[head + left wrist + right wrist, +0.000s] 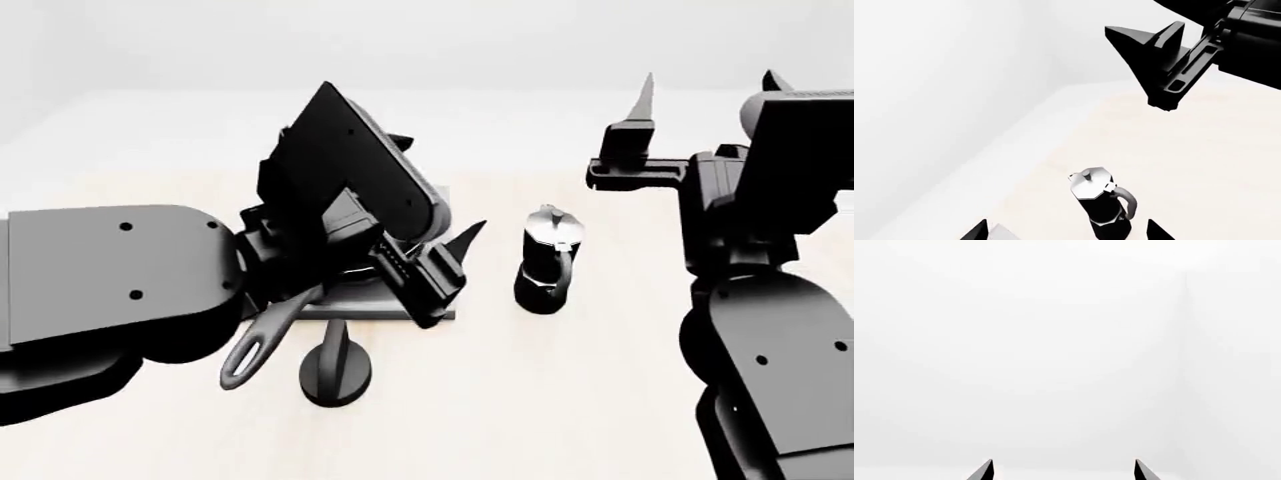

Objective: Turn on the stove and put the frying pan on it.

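While the left end effector [461, 240] hangs high over the stove [387, 303], its fingertips stand wide apart in its wrist view, holding nothing. Most of the grey hotplate is hidden beneath that arm; only its front edge shows. The frying pan's handle [267, 335] juts out from under the forearm toward the robot, so the pan seems to lie on or just beside the stove, though I cannot tell which. Just in front stands a dark round piece with an upright grip [336, 368], probably the knob. A moka pot [547, 258] stands near, to the right on the desk [561, 400]. The right end effector [707, 95] is raised well clear, spread wide and empty.

The risk: with the pan hidden, a blind sweep of the left arm could shove it or topple the moka pot.
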Robot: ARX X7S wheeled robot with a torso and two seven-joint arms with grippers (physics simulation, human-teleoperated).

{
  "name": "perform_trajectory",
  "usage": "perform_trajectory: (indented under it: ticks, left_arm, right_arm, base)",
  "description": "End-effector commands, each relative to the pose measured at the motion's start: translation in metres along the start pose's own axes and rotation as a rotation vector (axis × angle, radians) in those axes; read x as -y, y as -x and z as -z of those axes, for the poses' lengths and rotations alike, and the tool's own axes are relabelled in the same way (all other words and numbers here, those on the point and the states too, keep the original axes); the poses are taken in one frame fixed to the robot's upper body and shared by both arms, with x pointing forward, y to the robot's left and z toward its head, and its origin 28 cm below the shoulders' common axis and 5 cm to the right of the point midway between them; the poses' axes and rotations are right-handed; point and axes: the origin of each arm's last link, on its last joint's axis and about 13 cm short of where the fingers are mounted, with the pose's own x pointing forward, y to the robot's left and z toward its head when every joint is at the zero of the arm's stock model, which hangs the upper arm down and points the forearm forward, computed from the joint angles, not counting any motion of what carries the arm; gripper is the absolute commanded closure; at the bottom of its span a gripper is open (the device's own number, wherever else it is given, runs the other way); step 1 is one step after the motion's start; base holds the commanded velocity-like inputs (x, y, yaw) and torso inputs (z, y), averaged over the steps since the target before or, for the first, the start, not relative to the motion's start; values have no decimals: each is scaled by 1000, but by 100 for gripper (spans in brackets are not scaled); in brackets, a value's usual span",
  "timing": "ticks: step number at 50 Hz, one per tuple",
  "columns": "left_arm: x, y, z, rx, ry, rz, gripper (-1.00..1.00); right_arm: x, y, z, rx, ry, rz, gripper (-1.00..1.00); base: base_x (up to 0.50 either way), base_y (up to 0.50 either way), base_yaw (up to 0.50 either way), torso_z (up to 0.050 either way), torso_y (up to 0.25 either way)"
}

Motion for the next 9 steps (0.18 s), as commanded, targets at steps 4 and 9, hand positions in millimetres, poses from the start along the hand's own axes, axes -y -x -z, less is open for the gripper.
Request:
perform_trajectory:
  ticks: [4, 9]
  left_arm:
    - [3, 0, 2, 10, -10, 9, -100]
    - [3, -2, 3, 6, -13, 15, -100]
  right_arm:
    - [-3, -1, -5, 42, -11, -32, -100]
    - [-4, -1, -7, 52, -13, -43, -100]
  base:
    - [0, 0, 0, 0, 0]
    - [0, 0, 0, 0, 0]
